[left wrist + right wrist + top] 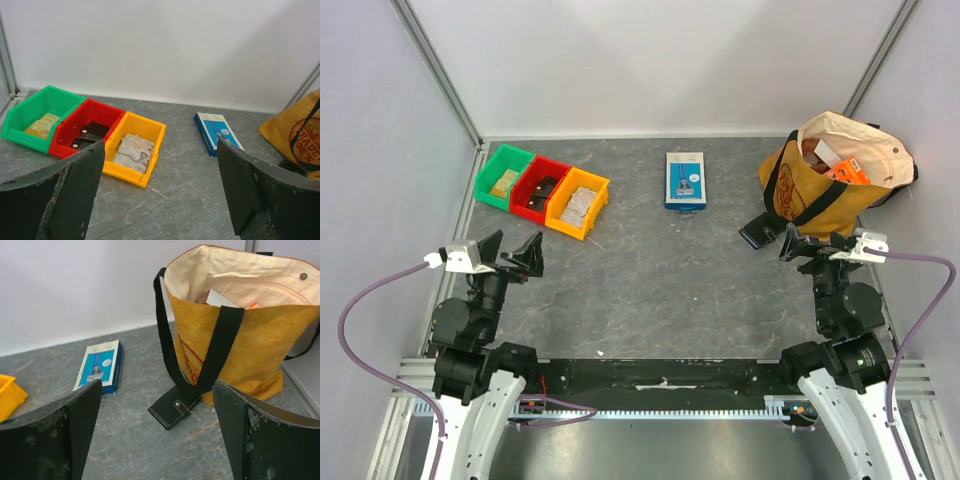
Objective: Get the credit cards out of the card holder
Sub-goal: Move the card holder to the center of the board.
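The card holder [175,410] is a black wallet closed by a snap tab. It lies flat at the foot of the tote bag, partly under the bag's black strap. From above, the card holder [757,233] shows just left of the bag. The credit cards inside it are hidden. My right gripper [157,387] hovers open a short way in front of the holder, nothing between its fingers. My left gripper [160,145] is open and empty over the table's left side, facing the bins. In the top view both the left gripper [512,248] and the right gripper [815,245] stand near their bases.
A yellow tote bag [830,180] with items inside stands at the back right. A blue-and-white box [685,180] lies flat at the back middle. At the back left, a green bin [22,135], a red bin [70,125] and a yellow bin [125,172] each hold loose cards.
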